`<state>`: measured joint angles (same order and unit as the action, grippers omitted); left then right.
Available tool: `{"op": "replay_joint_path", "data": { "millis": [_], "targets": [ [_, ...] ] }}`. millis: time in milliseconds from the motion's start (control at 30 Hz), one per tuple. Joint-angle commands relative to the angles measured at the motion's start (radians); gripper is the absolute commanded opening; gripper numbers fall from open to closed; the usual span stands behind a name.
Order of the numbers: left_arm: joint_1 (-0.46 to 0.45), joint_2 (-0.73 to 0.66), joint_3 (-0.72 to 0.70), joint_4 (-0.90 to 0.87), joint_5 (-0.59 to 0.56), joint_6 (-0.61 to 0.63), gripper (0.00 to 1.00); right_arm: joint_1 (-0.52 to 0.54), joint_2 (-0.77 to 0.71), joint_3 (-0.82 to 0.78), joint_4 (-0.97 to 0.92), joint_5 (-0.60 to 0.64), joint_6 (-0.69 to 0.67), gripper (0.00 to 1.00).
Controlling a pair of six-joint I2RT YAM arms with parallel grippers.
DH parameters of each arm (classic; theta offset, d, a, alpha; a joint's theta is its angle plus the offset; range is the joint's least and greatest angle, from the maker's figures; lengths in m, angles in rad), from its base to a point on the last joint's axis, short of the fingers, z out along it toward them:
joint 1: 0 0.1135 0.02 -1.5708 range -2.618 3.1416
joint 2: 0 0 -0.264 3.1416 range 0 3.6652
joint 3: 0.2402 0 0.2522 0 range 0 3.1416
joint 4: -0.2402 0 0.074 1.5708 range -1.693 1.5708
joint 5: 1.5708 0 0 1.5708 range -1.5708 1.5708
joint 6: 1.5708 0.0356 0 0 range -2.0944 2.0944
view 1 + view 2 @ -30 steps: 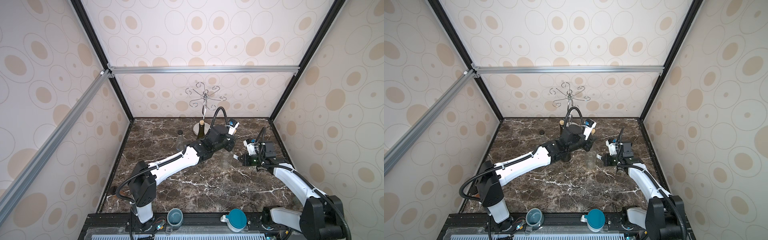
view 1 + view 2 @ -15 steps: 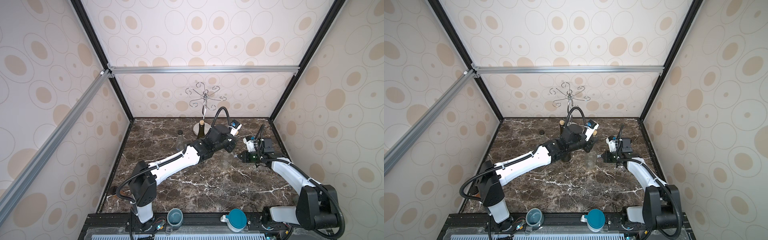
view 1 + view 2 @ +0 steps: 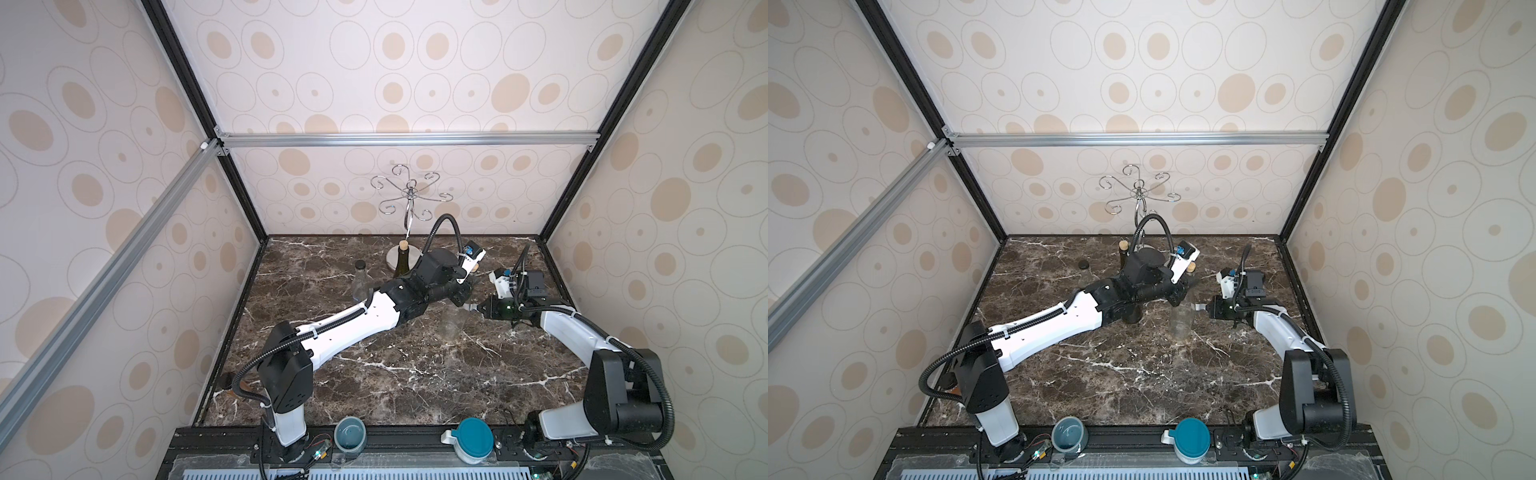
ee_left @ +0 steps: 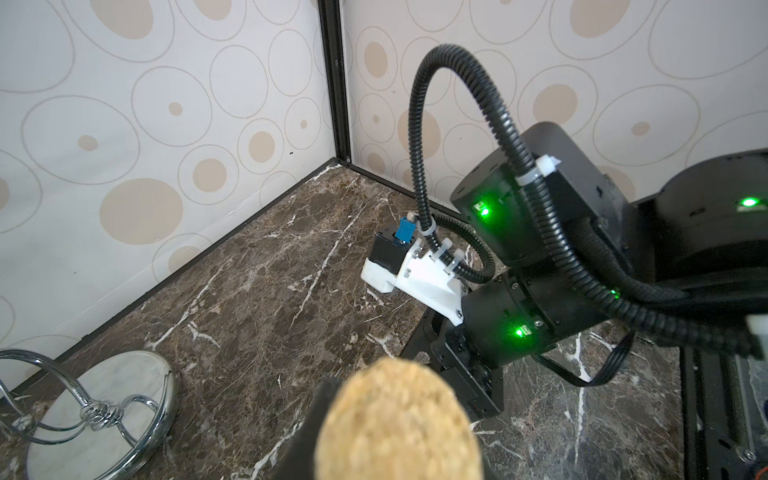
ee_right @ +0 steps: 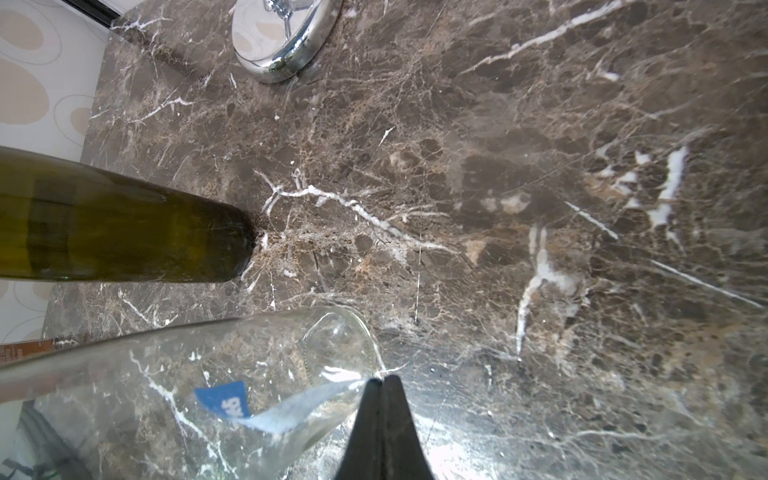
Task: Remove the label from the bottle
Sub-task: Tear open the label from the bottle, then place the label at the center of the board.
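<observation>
Compared with a second ago, the right arm is reaching slightly farther toward the back of the table, while the left arm is holding its earlier pose. Nearest, on the front rail, a teal cup and a teal-lidded jar are sitting well apart. On the marble surface, right of centre, the clear bottle is standing on its base. The left fingers are clenching its corked top, the cork looming close in the left wrist view. The right fingers are pressing together on the free end of the label, which is stretching from the glass low on the bottle to the fingertips. Just beyond, a green bottle is standing beside it. Farther back, a capped bottle and a chrome rack are standing near the back wall.
</observation>
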<state>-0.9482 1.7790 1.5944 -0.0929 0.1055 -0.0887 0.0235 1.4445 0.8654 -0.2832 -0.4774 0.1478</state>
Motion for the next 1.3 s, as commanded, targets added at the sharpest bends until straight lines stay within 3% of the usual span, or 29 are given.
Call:
{"op": "replay_joint_path", "data": {
  "millis": [0, 333, 633, 867, 1267],
  "targets": [
    [-0.008, 0.027, 0.013, -0.128, 0.037, 0.007, 0.16, -0.013, 0.010, 0.026, 0.004, 0.002, 0.013, 0.00],
    [-0.008, 0.034, 0.024, -0.120, 0.046, -0.002, 0.16, -0.029, 0.029, 0.083, -0.091, 0.055, 0.024, 0.00],
    [-0.006, 0.028, 0.022, -0.099, 0.031, -0.002, 0.16, -0.027, -0.023, 0.146, -0.543, 0.327, 0.086, 0.00],
    [-0.006, 0.024, 0.009, -0.084, 0.034, -0.005, 0.16, -0.018, -0.077, 0.098, -0.697, 0.456, 0.137, 0.00],
    [-0.005, 0.024, -0.004, -0.074, 0.039, -0.012, 0.16, 0.006, 0.054, 0.067, -0.630, 0.423, 0.135, 0.00]
  ]
}}
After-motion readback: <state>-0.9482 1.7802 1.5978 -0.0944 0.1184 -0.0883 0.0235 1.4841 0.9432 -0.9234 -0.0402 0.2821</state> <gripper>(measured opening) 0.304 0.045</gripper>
